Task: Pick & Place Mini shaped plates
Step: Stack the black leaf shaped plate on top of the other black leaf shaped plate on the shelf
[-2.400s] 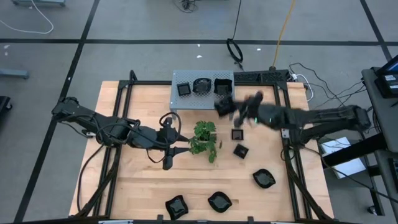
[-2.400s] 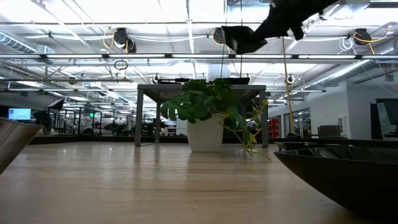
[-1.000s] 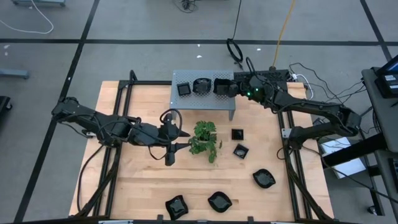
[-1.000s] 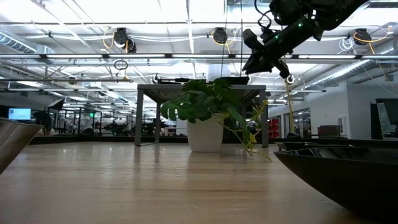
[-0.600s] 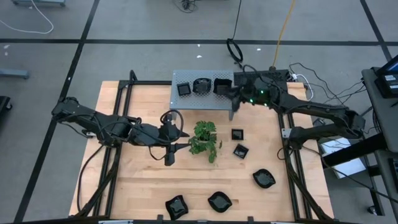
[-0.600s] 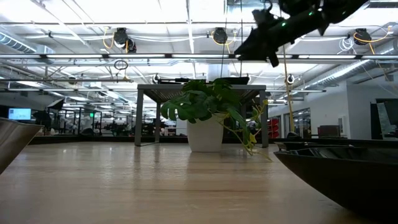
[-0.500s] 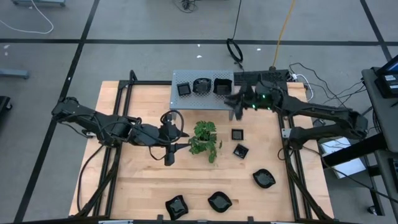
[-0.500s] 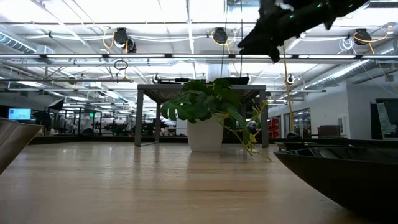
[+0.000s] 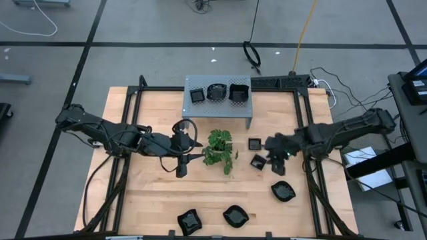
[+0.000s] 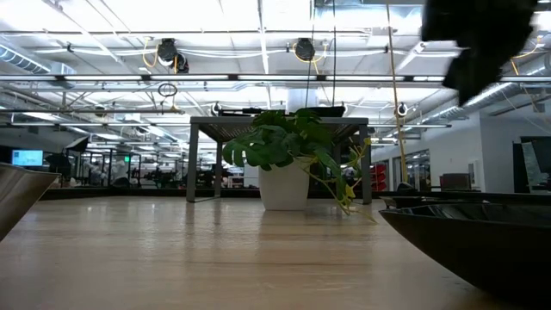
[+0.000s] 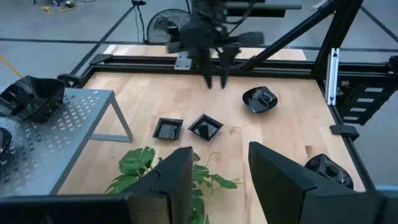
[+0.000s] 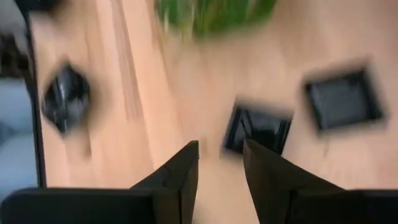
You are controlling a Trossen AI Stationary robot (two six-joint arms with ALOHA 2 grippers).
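Three black plates [image 9: 217, 92] are seen on the grey shelf [image 9: 217, 105] beyond the plant [image 9: 220, 149]. Two small square plates [image 9: 255, 153] lie just right of the plant. The right gripper [image 9: 277, 162] is held beside them, nothing in it. The left gripper [image 9: 181, 168] is kept left of the plant. Three more dishes [image 9: 233, 215] lie nearer than the plant.

Both arms are dark, nearly black, built of slim jointed links with rounded housings at the joints. Black cables loop loosely along the left arm [image 9: 107, 133], forming a ring near its wrist. The left claw [image 11: 221, 180] has two broad, flat, matt black fingers with angular, bevelled edges. The right claw [image 12: 221, 171] has the same kind of black, wedge-shaped fingers. The right arm [image 9: 340, 133] shows thick tubular segments and a small bright spot near the wrist.
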